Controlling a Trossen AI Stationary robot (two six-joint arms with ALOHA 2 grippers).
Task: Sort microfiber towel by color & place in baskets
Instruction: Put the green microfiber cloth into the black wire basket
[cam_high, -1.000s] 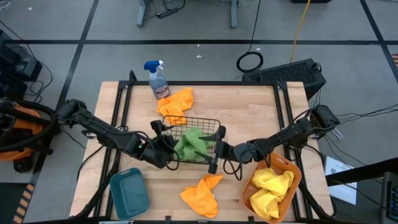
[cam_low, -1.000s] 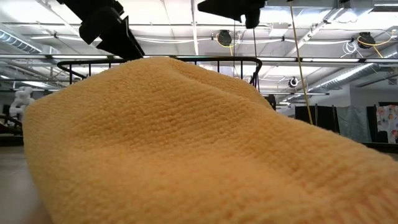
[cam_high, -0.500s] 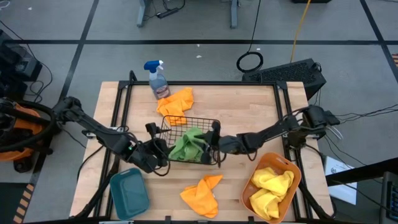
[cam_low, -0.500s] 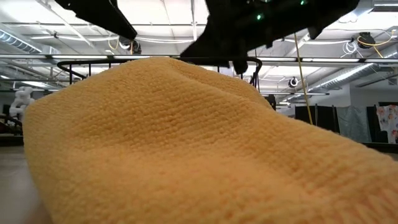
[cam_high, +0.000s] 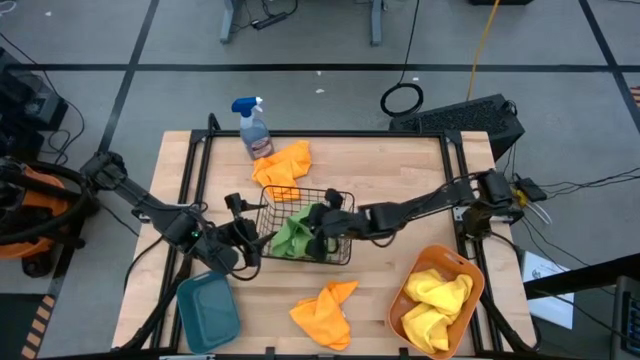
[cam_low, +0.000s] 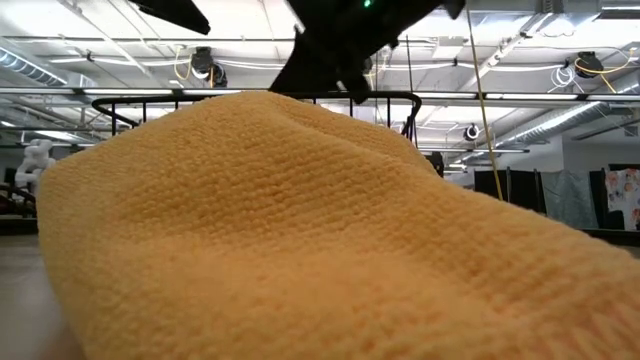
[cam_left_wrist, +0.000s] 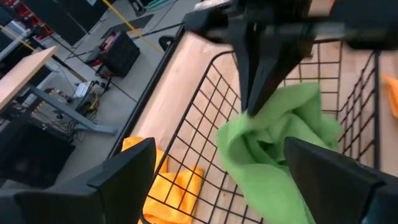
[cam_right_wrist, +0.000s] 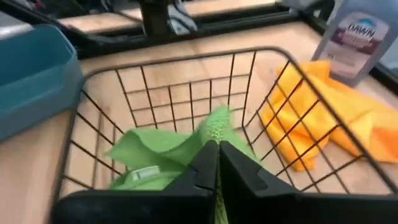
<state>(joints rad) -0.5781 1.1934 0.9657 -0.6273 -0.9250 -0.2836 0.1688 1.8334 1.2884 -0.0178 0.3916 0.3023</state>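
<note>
A black wire basket (cam_high: 335, 200) stands mid-table with a green towel (cam_high: 292, 235) crumpled on its floor. My right gripper (cam_high: 318, 224) reaches over the basket's right rim and is shut on that towel (cam_right_wrist: 161, 149). My left gripper (cam_high: 245, 240) is open just outside the basket's left wall (cam_left_wrist: 205, 106), touching nothing. One orange towel (cam_high: 283, 165) lies beyond the basket, by the spray bottle (cam_high: 252, 125). Another orange towel (cam_high: 325, 312) lies near the front edge and fills the low view (cam_low: 300, 230). Both tubs stand at the front: teal (cam_high: 208, 310) on the left, orange (cam_high: 455, 262) on the right. My right gripper pinches a raised fold of the green towel (cam_right_wrist: 217, 124) between its two fingertips (cam_left_wrist: 250, 109). The fingers slant down into the basket from the table's right. The rest of the towel lies slack on the basket floor.
The orange tub holds yellow towels (cam_high: 435, 298). A black frame rail (cam_high: 200, 180) runs along the table's left and another (cam_high: 455, 170) along its right. Bare wood lies between the basket and the table's right rail.
My right gripper has moved toward the table's left and down onto the green towel, and has shut. My left gripper has drawn back from the basket toward the table's left edge.
</note>
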